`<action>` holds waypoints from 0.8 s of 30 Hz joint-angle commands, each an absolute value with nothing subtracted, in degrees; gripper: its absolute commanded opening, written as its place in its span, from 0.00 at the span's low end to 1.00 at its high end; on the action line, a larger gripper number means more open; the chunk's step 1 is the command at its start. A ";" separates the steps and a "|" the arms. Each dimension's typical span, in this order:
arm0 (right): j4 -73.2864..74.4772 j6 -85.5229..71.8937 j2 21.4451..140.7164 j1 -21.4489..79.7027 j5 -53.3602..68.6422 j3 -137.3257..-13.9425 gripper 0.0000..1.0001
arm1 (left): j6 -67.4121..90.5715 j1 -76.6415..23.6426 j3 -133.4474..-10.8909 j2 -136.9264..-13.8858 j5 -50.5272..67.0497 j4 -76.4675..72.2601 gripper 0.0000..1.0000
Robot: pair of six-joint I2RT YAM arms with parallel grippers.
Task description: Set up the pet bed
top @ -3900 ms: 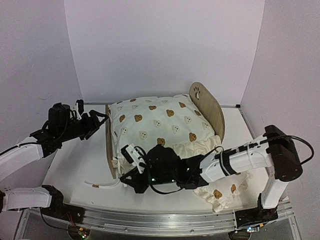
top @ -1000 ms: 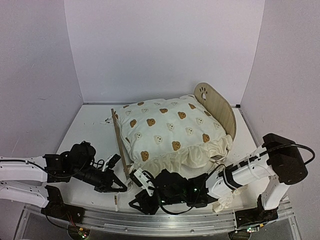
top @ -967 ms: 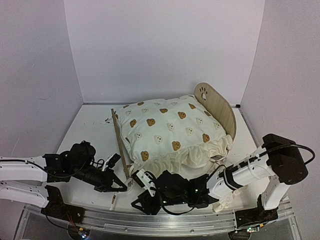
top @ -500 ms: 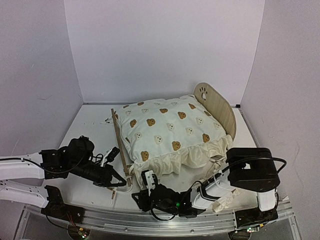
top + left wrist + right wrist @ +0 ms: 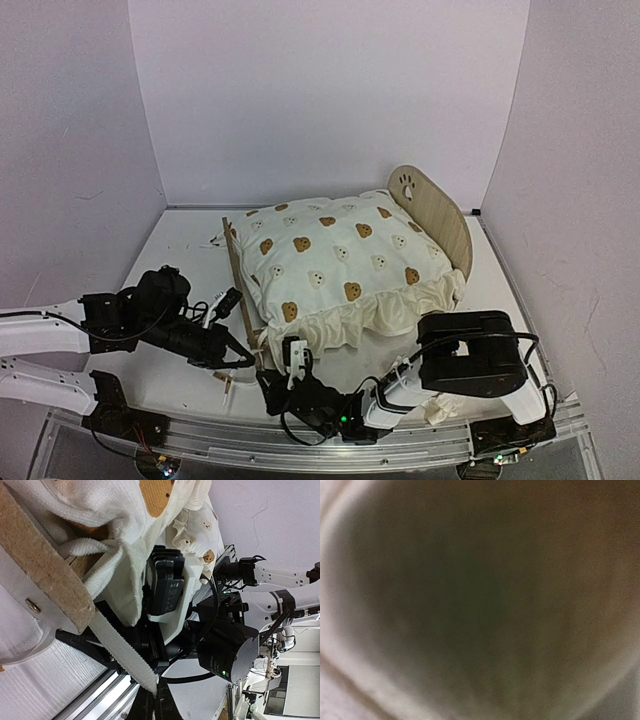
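Right arm has swung left since a second ago, and the left gripper (image 5: 240, 352) has crept right, up to the footboard (image 5: 240, 285); bed and cushion haven't budged. Left side: left fingers are closed, tips just beside the footboard's near bottom corner; can't tell if they pinch anything. Left wrist view shows the footboard's raw wood edge close up, with a white tie strap (image 5: 120, 652) hanging down across it and bear-print fabric bunched over the top. Centre: right gripper (image 5: 290, 368) sits low on the table (image 5: 180, 250), nose tucked against the ruffled near edge of the cushion (image 5: 335, 255). Right wrist view is a dark blur, lens up against something, so can't tell how those fingers stand. Pet bed (image 5: 432, 215) is mid-table, angled, footboard left, paw-print headboard right and upright, cushion piled on top and covering its base. Far right: corner of a small bear-print pillow (image 5: 440, 408) pokes out under the right arm at the near edge.
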State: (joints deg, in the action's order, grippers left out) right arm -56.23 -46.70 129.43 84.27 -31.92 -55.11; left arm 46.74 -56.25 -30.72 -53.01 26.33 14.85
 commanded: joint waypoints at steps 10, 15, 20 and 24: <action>-42.42 -43.44 113.95 84.29 -28.22 -50.67 0.00 | 43.79 -56.45 -31.03 -52.10 27.60 15.38 0.00; -24.63 -40.22 108.23 83.07 -17.44 -55.06 0.00 | 44.18 -56.61 -29.31 -52.99 27.23 14.88 0.00; -14.98 -40.17 106.79 80.60 -14.93 -58.19 0.00 | 44.70 -56.81 -28.36 -53.13 28.13 13.32 0.00; -13.55 -38.36 106.11 76.30 -10.17 -58.36 0.00 | 45.31 -57.61 -27.77 -54.19 28.48 12.47 0.00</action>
